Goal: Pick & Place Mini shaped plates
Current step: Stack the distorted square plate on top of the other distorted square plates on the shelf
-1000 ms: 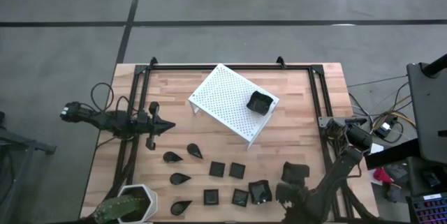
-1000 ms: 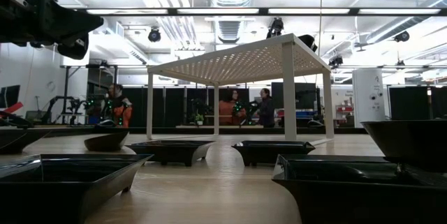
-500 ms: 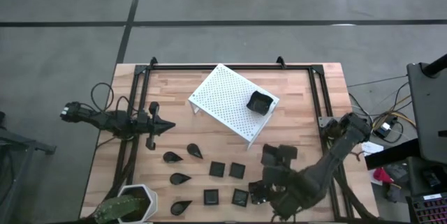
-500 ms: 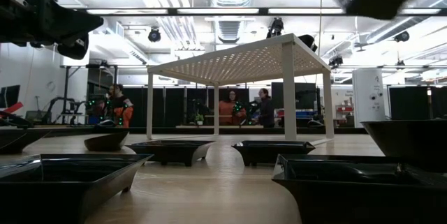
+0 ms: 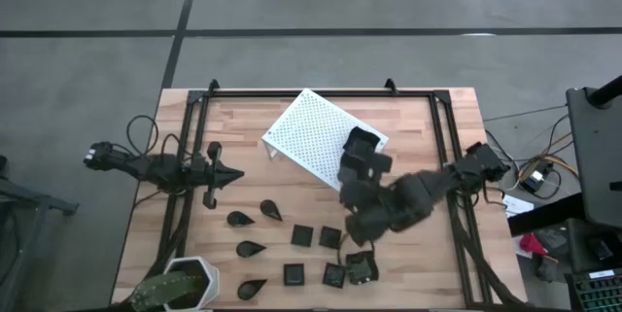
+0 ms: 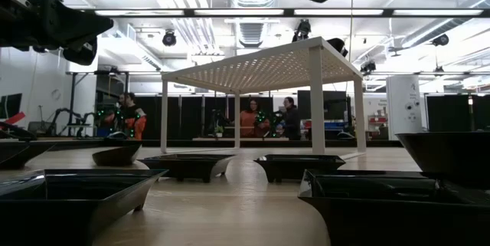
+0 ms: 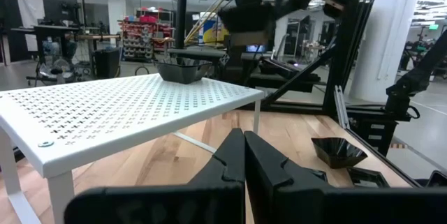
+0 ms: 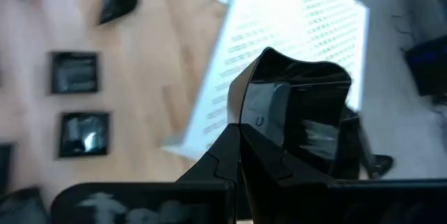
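Swinging our right tool (image 5: pixel 352 161) up from the near-right corner of the worktop (image 5: pixel 418 118), we are now carrying a wavy-rimmed square plate (image 8: pixel 297 112) pinched by its rim, fingers closed on it, over the white perforated rack (image 5: pixel 311 137). One such plate (image 5: pixel 362 141) is already sitting on the rack's corner, so we judge a second delivery is under way. The other small black plates (image 5: pixel 301 236) are lying on the worktop. Our left tool (image 5: pixel 228 174) is waiting closed and empty at the left.
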Motion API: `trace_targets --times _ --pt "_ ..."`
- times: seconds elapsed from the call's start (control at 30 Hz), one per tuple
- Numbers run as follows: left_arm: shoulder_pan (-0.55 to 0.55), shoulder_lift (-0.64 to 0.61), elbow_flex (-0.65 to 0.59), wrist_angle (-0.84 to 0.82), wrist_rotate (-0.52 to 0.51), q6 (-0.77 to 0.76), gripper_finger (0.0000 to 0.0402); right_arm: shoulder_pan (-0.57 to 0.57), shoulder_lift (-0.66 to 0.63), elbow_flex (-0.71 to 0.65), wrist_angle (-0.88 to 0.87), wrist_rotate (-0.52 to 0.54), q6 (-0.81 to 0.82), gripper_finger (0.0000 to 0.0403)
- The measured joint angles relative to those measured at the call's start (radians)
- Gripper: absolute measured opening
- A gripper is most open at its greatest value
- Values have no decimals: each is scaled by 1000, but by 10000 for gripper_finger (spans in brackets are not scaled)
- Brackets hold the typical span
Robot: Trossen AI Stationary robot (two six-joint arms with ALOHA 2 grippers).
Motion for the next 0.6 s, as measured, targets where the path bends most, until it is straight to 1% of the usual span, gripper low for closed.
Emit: trace_targets --times 0.33,0.5,0.6 --pt "0 0 0 0 0 0 0 -177 0 -48 -1 -9 -102 8" --pt "1 0 0 0 0 0 0 -256 1 -61 0 -49 -125 8" --pt "1 0 0 0 0 0 0 -287 1 -74 0 -53 -156 8"
